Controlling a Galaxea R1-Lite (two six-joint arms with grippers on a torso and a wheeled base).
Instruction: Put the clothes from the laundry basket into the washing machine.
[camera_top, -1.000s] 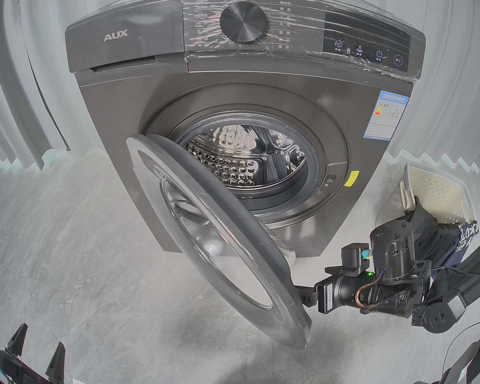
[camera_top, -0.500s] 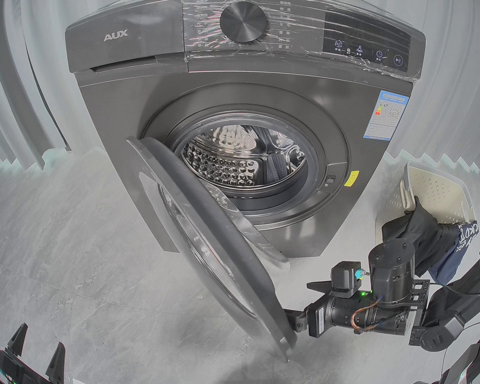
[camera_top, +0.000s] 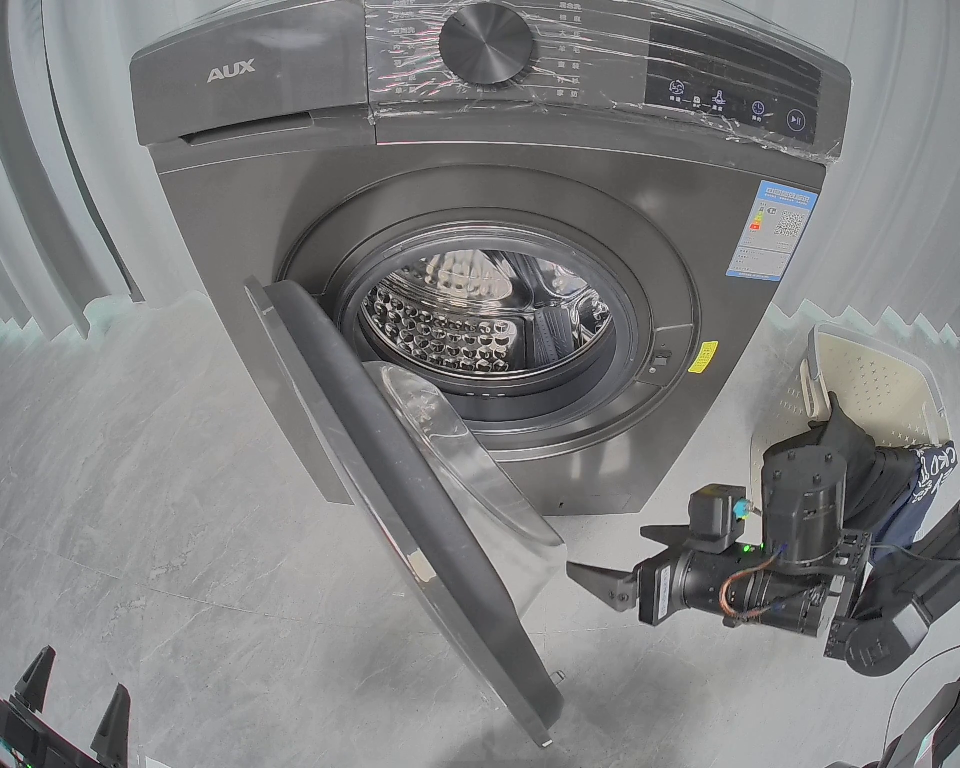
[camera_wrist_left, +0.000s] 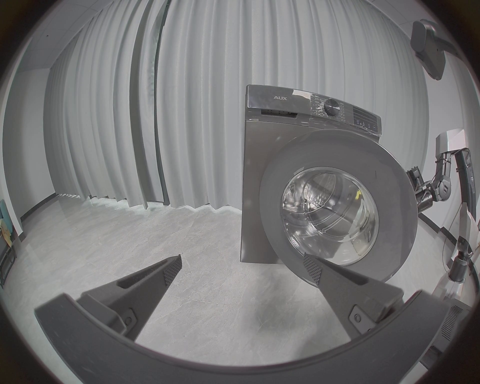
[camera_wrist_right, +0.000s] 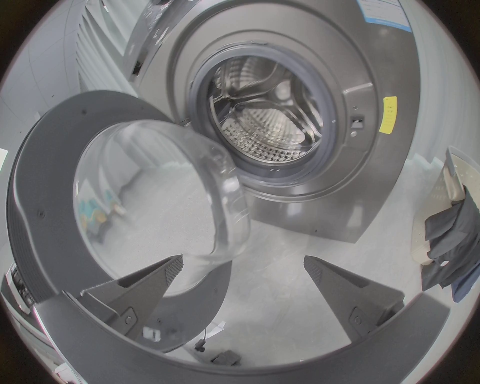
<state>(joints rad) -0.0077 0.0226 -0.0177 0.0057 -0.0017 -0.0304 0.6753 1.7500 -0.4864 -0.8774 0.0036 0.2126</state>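
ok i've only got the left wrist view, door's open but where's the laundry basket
observer: the laundry basket sits on the floor right of the washing machine, dark clothes draped over its rim.
operator: right gripper holding anything
observer: no, the right gripper is open and empty, close to the door but not touching it.
operator: drum loaded yet
observer: no, the drum looks empty.

Grey washing machine (camera_top: 600, 170), door (camera_top: 400, 480) wide open; dark clothes (camera_top: 885, 480) draped over white laundry basket (camera_top: 880, 375).
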